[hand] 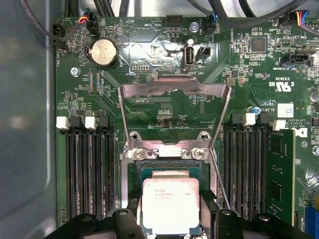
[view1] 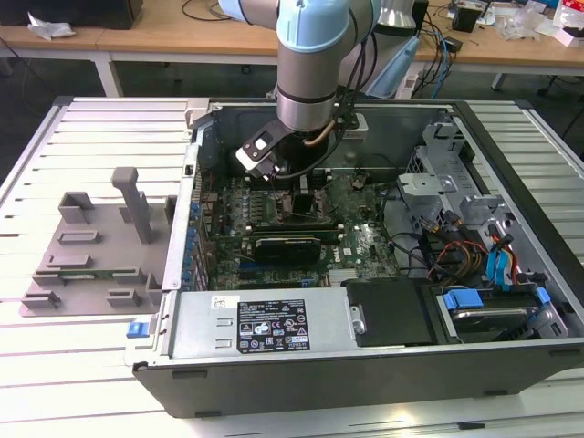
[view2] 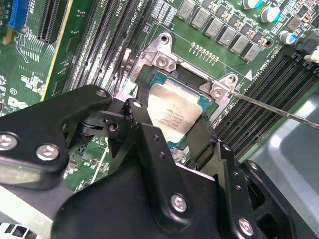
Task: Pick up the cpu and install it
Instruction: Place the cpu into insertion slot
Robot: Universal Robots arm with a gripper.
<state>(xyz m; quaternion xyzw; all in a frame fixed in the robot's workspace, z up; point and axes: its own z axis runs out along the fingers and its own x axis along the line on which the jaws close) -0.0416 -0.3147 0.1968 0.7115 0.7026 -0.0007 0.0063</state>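
— What was everything standing on?
— A white slatted table (view1: 91, 128).
— And directly on it?
— An open computer case (view1: 365, 365), with a grey fixture tray (view1: 91, 265) just beside it on the exterior view's left.
— Anything else?
— A small blue piece (view1: 137, 327) at the case's corner. It possibly rested on the slats, but I couldn't tell.
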